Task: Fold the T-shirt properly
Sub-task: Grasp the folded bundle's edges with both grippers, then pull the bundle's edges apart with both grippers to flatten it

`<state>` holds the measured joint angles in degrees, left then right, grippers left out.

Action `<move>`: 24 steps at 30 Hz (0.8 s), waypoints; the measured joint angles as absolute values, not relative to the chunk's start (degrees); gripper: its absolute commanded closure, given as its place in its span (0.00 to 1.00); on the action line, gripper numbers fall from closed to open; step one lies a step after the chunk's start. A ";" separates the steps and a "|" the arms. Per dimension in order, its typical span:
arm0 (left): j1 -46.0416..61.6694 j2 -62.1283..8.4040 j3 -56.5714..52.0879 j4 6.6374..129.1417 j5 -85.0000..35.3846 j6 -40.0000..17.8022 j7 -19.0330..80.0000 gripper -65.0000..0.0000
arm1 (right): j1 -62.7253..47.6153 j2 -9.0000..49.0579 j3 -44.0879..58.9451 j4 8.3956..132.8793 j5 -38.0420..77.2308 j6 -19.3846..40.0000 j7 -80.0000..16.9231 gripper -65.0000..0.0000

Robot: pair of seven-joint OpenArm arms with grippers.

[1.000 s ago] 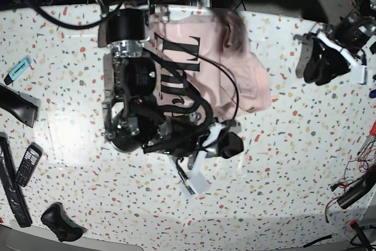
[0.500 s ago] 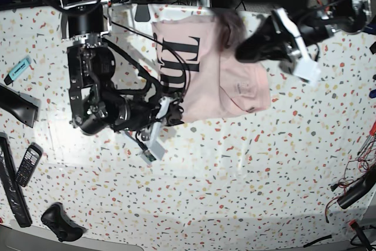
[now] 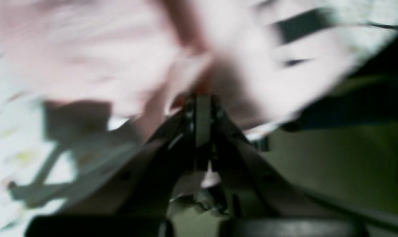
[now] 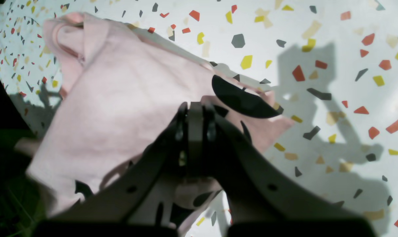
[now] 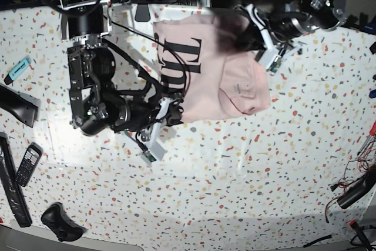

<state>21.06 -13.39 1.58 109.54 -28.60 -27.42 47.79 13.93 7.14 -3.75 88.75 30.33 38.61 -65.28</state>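
Observation:
The pale pink T-shirt (image 5: 235, 80) lies bunched at the back middle of the speckled table (image 5: 247, 192), with its black lettering (image 5: 179, 63) facing up on its left part. My right gripper (image 5: 175, 113) is at the shirt's lower left edge. In the right wrist view it (image 4: 195, 107) is shut, with pink cloth (image 4: 120, 98) at its tips. My left gripper (image 5: 242, 34) is over the shirt's upper right corner. The left wrist view is blurred: the gripper (image 3: 202, 98) looks shut against pink cloth (image 3: 87, 49), and I cannot tell whether cloth is pinched.
A phone (image 5: 27, 166), a long black bar (image 5: 13, 192) and a black handle (image 5: 59, 221) lie at the front left. A teal marker (image 5: 19, 67) lies at the far left. Cables (image 5: 355, 189) lie at the right edge. The table's back edge is just behind the shirt.
My left arm swung in from the far right to the shirt's upper right corner. My right arm first moved left to the shirt's lower left edge, then stayed still.

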 measured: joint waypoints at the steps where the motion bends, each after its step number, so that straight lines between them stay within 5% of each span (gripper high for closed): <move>1: 21.06 -13.74 1.58 108.90 -25.56 -26.15 47.75 1.00 | 13.96 7.14 -3.77 88.75 30.35 38.61 -65.25 1.00; 7: 20.95 -14.00 1.58 98.87 -17.52 -23.64 41.80 1.00 | 13.93 7.35 -3.75 88.75 30.30 38.61 -65.28 1.00; 24: 7.94 -13.63 1.85 83.22 -18.90 -24.99 31.11 1.00 | 0.80 14.68 -3.44 91.42 26.74 38.63 -59.46 1.00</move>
<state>7.94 -13.63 1.85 83.22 -18.90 -24.99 31.11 0.80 14.68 -3.44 91.42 26.74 38.63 -59.46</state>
